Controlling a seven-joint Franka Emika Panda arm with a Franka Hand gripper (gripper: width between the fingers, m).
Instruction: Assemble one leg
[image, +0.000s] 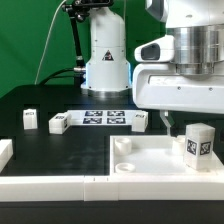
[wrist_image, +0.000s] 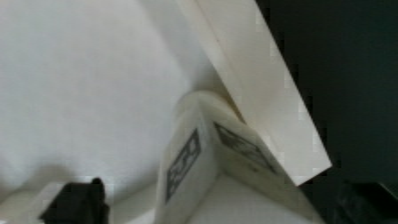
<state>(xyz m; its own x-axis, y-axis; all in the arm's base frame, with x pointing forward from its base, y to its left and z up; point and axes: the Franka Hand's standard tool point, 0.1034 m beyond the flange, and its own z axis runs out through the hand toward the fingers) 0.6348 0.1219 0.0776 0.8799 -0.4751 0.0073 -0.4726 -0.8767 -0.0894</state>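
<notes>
The white panel (image: 60, 165) lay nearest, across the front of the black table (image: 30, 98). Toward the exterior view's right, the gripper (image: 172, 120) hung just above the panel with its fingers (wrist_image: 80, 200) spread, holding nothing. Beside it the leg (image: 198, 146) stood upright on the panel.

Marker board (image: 104, 118) flat on black table (image: 45, 100), large white panel (image: 150, 162) in front, green backdrop (image: 20, 40) behind
</notes>
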